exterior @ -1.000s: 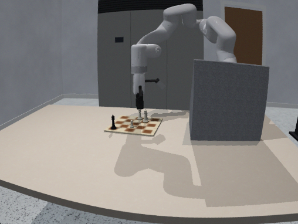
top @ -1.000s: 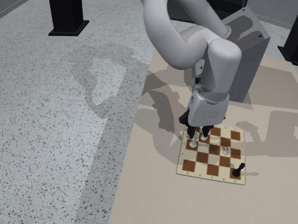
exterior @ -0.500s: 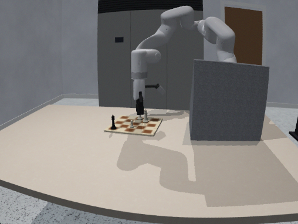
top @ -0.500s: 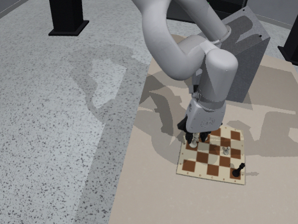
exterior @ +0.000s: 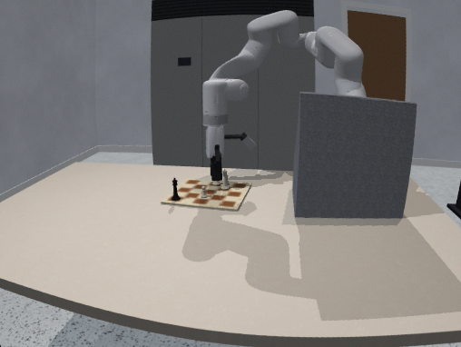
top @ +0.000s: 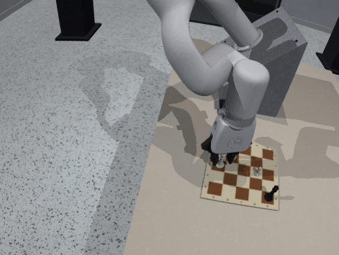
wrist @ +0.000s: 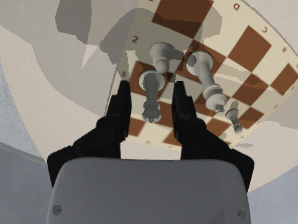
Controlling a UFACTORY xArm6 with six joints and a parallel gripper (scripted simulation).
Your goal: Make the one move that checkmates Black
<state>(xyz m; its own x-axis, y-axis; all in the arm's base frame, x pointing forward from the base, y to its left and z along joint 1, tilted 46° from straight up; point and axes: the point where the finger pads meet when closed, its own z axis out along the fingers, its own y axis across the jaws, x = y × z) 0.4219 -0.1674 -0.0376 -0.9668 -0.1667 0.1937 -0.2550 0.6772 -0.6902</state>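
A small chessboard (top: 215,189) (exterior: 228,203) (wrist: 253,46) lies on the beige table. My gripper (top: 223,160) (exterior: 216,176) (wrist: 151,93) is low over the board's far corner, fingers partly open. They straddle a white piece (top: 220,163) (wrist: 152,94) without touching it. A taller white piece (exterior: 225,180) (wrist: 206,78) stands close beside it, and the wrist view shows one more white piece (wrist: 161,54) just beyond. A white pawn (top: 256,171) (exterior: 203,192) (wrist: 230,113) stands near the board's middle. The black king (top: 271,193) (exterior: 174,189) stands upright on a corner square.
A tall grey box (top: 281,67) (exterior: 354,156) stands on the table behind the board, close to the arm. Black posts (top: 75,20) stand on the speckled floor beyond the table edge.
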